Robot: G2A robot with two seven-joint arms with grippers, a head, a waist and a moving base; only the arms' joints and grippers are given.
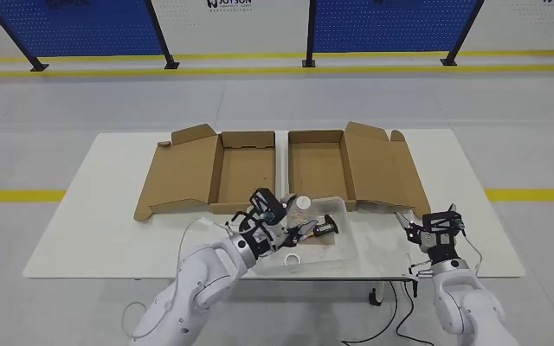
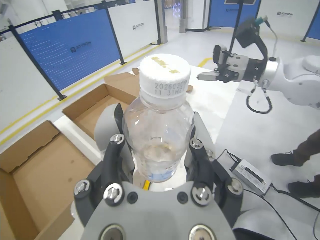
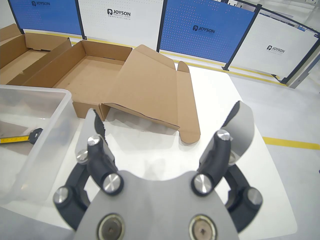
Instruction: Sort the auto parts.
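Top view: left jaws are gripping a clear bottle [image 1: 301, 204] with a white cap, holding it above the far edge of the clear bin [image 1: 348, 249], just short of the two open cardboard boxes. The left box [image 1: 245, 173] and right box [image 1: 318, 169] are lying side by side on the table [image 1: 112, 199], lids folded outward, probably so parts can be dropped in from above.

Left wrist view: jaws are pressing on both sides of the bottle [image 2: 157, 126] at its upper body, cap pointing away from the wrist. Gripping it on the body is likely keeping it from swinging. It looks lifted out of the bin and on its way to a box; which box, I cannot tell.

Top view: dark parts [image 1: 313, 230] are waiting in the bin, so the sorting looks to be at an early stage.

Right wrist view: right jaws are standing wide apart with nothing between them, hanging over bare table beside the right box's flap. They are probably parked there to leave the left arm room. The end of a yellow tape measure [image 3: 15, 139] is showing through the bin wall [image 3: 50, 131].

Risk: smooth plastic may be slipping if the grip loosens.
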